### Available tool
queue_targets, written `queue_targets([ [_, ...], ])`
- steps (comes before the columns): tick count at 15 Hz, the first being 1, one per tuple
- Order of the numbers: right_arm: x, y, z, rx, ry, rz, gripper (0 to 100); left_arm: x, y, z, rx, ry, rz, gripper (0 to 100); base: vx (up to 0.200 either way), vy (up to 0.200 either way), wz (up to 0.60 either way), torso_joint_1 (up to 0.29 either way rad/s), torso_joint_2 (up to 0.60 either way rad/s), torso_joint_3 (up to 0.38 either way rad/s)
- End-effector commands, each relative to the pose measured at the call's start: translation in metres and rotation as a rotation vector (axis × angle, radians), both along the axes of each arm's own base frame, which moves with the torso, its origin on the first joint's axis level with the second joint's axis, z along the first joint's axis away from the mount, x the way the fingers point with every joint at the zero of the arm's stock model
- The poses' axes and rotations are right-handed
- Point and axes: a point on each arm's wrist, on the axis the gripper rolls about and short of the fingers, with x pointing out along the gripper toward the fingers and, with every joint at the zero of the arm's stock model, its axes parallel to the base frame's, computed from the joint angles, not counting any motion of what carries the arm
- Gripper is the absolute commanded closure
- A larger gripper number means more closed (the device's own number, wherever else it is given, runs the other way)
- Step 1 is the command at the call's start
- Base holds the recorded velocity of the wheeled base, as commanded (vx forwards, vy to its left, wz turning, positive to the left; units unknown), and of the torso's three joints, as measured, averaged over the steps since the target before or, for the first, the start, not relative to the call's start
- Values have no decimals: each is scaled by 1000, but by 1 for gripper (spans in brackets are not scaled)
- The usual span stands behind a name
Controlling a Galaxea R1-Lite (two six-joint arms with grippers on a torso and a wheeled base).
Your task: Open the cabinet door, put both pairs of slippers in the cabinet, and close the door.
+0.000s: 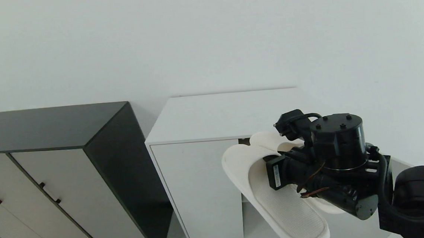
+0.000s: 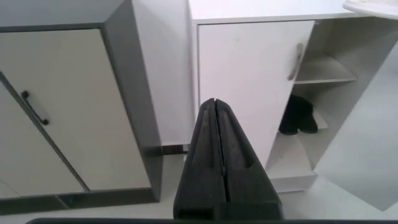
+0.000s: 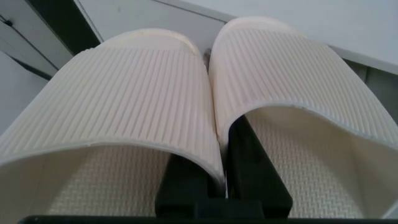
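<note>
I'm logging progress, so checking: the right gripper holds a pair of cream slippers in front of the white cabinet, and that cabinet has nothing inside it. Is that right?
Not quite. The white cabinet is not empty: the left wrist view shows a dark pair on a shelf inside. The rest stands: the right gripper holds the cream slippers in front of it.

The floor (image 2: pixel 323 202) is carrying two cabinets standing side by side, just apart: a dark cabinet (image 2: pixel 62 112) with pale doors and a white cabinet (image 2: pixel 249 74). The white cabinet's right half is standing open. Inside, an upper shelf (image 2: pixel 323 68) is showing, and a dark pair (image 2: pixel 298 116) of slippers is resting on the shelf beneath it.
</note>
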Motion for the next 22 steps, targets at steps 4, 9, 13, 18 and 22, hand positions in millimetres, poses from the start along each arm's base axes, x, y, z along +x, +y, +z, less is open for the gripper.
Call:
queue_targets([
  [4,-3,-2,-3,-1,0,6,100,0,0,0,0,0,1,100,0,-50,0,1,2,1],
  [9,-4,-3,-5,5,-9,11,100,0,0,0,0,0,-1,100,0,0,0,0,0,0],
  [13,-3,-4,-8,-25,-18,13,100,0,0,0,0,1,1,100,0,0,0,0,0,0],
  [18,-4,-5,-9,-17,-30,15,100,0,0,0,0,0,1,100,0,0,0,-41,83,47],
  [22,-3,-5,-11,-21,-27,15,100,0,0,0,0,1,1,100,0,0,0,-204,495,281],
])
